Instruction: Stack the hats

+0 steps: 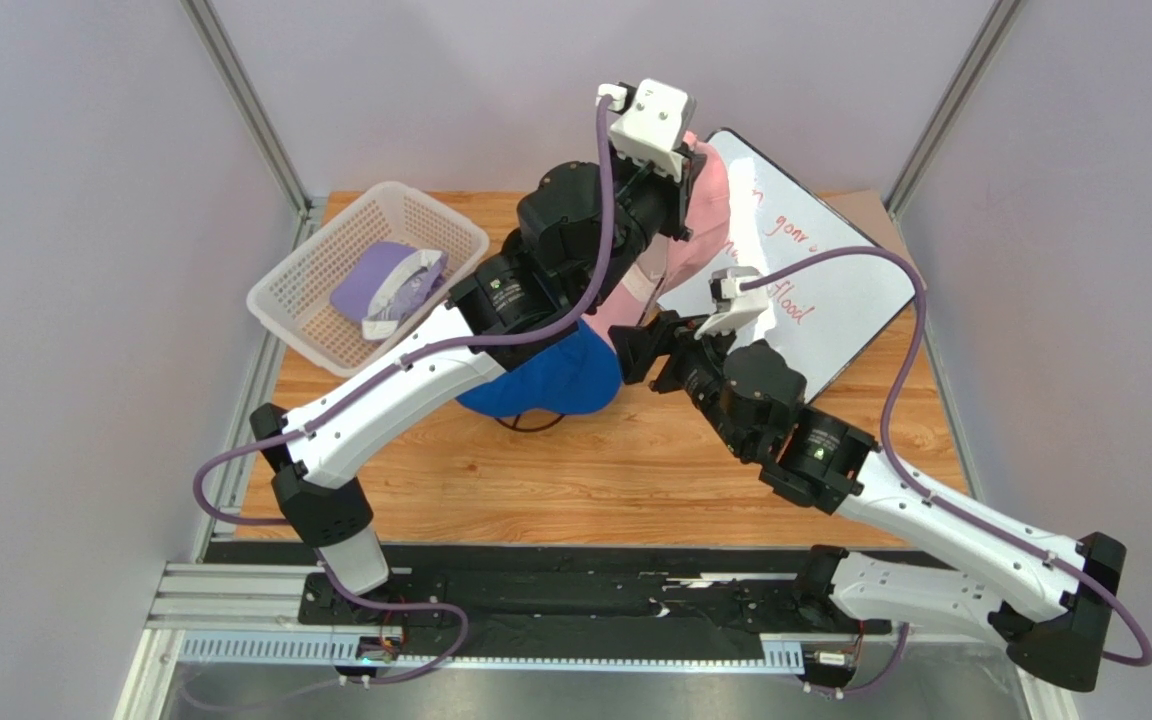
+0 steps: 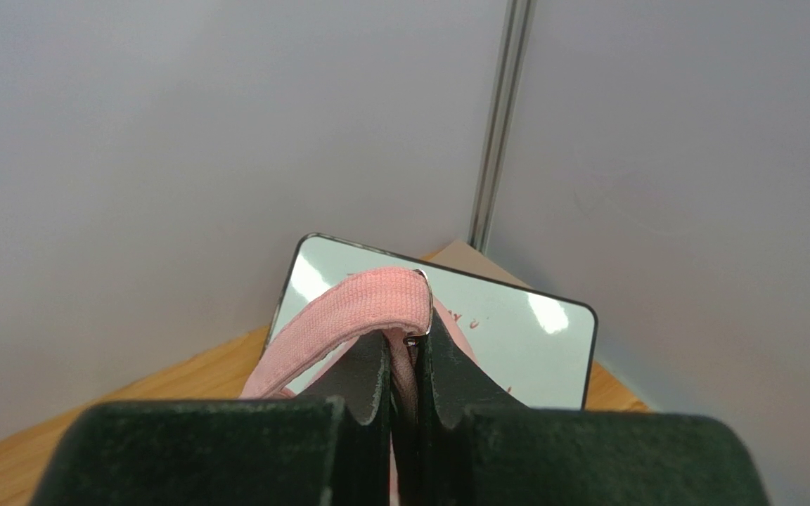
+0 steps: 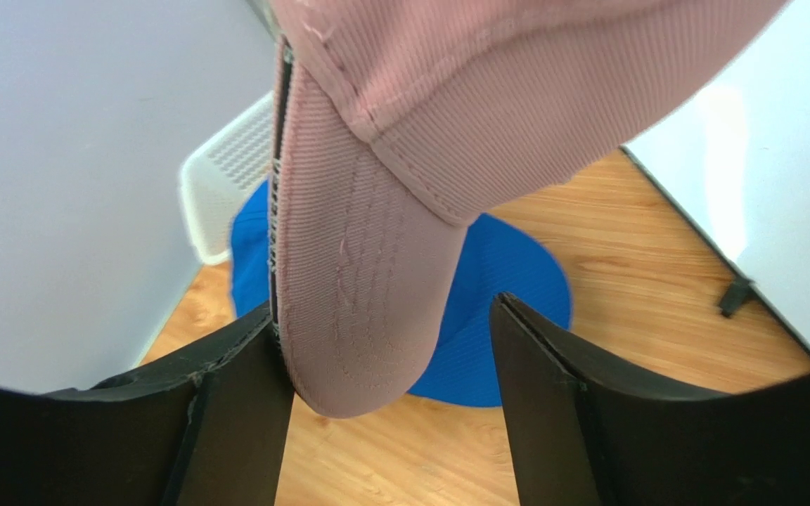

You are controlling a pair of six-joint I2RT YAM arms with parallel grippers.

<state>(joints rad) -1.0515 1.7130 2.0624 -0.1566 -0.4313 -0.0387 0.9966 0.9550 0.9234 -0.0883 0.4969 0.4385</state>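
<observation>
The light pink fabric cap [image 1: 698, 225] hangs above the far middle of the wooden table [image 1: 612, 473], its back strap clamped in the left gripper [image 2: 407, 343]. The right gripper [image 3: 386, 308] has its jaws apart around the brim. This looks like the placing step: next, lower it squarely onto the royal blue cap [image 1: 552, 383] near the table's middle.

Your left arm [image 1: 387, 383] reaches far forward and high, wrist raised at the back. Your left gripper [image 2: 407, 339] is pinched tight on the pink hat [image 2: 362, 300]. Your right arm [image 1: 913, 503] stretches toward the middle. Your right gripper [image 3: 383, 306] has its jaws apart astride that hat's brim, one finger touching it.
</observation>
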